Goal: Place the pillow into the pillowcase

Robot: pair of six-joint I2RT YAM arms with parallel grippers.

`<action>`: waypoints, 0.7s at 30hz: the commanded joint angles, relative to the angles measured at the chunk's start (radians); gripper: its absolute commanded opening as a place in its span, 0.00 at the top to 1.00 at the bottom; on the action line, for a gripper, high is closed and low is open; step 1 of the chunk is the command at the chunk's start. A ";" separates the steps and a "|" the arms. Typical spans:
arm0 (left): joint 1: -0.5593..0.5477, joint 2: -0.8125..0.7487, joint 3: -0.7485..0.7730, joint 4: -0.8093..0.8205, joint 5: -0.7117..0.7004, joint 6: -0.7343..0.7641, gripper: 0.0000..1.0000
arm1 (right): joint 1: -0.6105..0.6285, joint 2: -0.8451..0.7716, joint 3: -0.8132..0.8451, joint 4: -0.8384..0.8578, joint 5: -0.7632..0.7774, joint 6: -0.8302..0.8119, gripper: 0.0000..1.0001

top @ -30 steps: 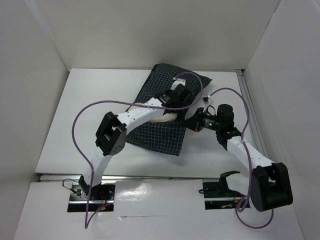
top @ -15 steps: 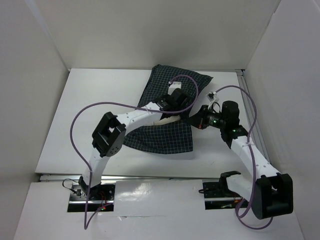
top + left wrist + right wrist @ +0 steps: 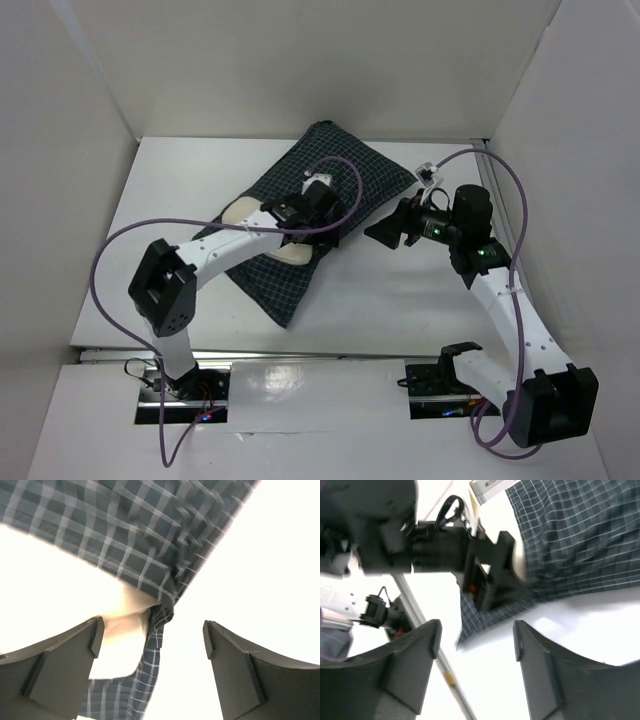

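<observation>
So, top view: the pillowcase (image 3: 372,170) lies diagonally on the white tabletop (image 3: 420,310), far end plump and filled, near end flat and limp. The pillow (image 3: 238,211) is only partly in. One cream lobe pokes out at the case's left edge and another cream patch shows beside the left claw (image 3: 322,228). That claw sits over the middle of the case. The right claw (image 3: 380,232) hangs just off the case's right edge, apart from the cloth. Left wrist view: left claw (image 3: 152,636) spread wide, nothing between its fingers. Below it is a bunched hem of the pillowcase (image 3: 130,530), with exposed pillow (image 3: 125,617) next to it and bare tabletop (image 3: 265,550) to the right. Right wrist view: right claw (image 3: 476,632) also spread and gripping nothing, facing the left arm's black claw with the pillowcase (image 3: 570,535) behind it. Judgement: mid-insertion, between grips, with the pillow partway stuffed and neither arm holding anything. Next move probably needs one claw to pinch the loose hem while the other pins or pushes the pillow, so the case can be drawn over the exposed cream. The cloth is thin navy weave with a fine white grid and puckers easily, so a pinch may catch only one layer. The pillow looks soft and puffy and will likely spring back.
</observation>
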 commanded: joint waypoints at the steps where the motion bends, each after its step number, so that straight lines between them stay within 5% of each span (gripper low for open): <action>1: 0.052 -0.110 0.014 -0.158 -0.117 0.033 0.00 | -0.004 -0.043 0.019 -0.008 0.025 -0.085 0.19; 8: 0.062 -0.213 0.033 -0.269 -0.226 -0.042 0.00 | -0.004 -0.014 -0.004 0.096 0.119 -0.085 0.09; 13: 0.104 -0.328 -0.045 -0.336 -0.307 -0.142 0.00 | 0.051 0.266 0.120 0.128 0.217 -0.148 0.08; 21: 0.333 -0.417 -0.276 -0.243 -0.119 -0.228 0.00 | 0.249 0.847 0.559 0.253 0.375 -0.335 0.06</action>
